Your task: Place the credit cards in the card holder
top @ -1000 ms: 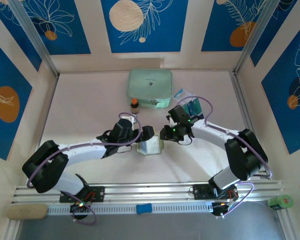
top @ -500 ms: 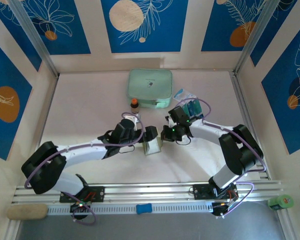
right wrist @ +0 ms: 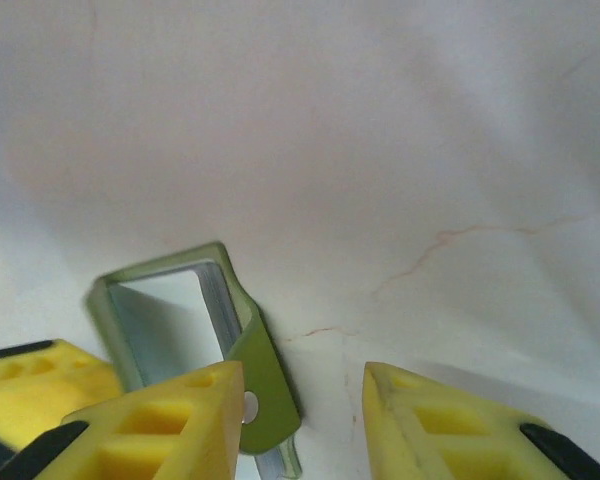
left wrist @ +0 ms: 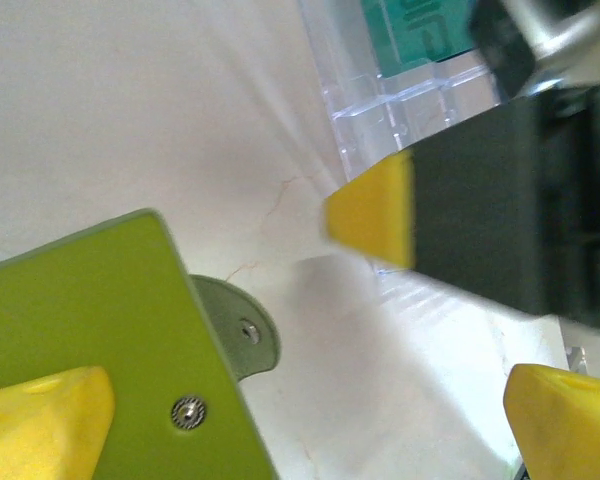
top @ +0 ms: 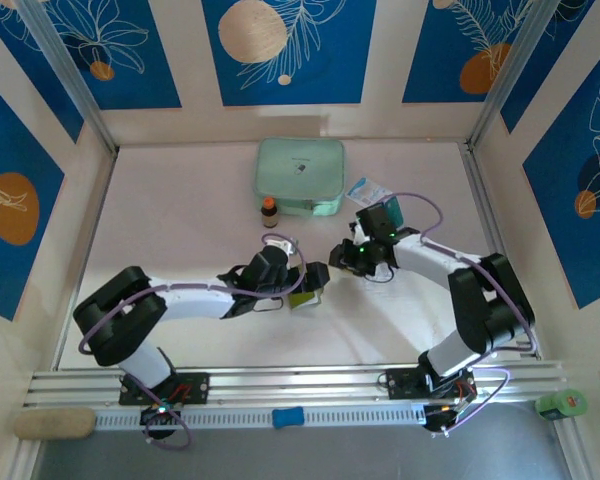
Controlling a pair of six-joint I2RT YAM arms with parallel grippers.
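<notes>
Left wrist view: card holder (left wrist: 100,330), olive green, lies on the worktop (left wrist: 130,110). Its cover runs under the yellow fingertip at lower left; touching or just under it, cannot tell. Strap tab (left wrist: 242,335) and snap stud (left wrist: 187,411) face up. Left tool (left wrist: 305,430) released, jaws spread wide, part of the holder and bare worktop between them.

Right wrist view: holder stands part open like a tent, clear pockets (right wrist: 212,290) inside. Right tool (right wrist: 310,430) has its jaws parted, the tab just beside one, nothing pinched.

Top external: credit cards (top: 387,211), teal, lie near the right arm's wrist, apart from the holder.

Handling, my guess: cards are thin, stiff and slick, and flat on the worktop, so hard to lift. Take one by a short edge or slide it off the pile. Holder is light and floppy and will likely skid; pin one cover while a pocket mouth is held open.

Unclear: how many cards; whether the clear strip with teal print at the top of the left wrist view belongs to the holder; pocket mouths blurred
</notes>
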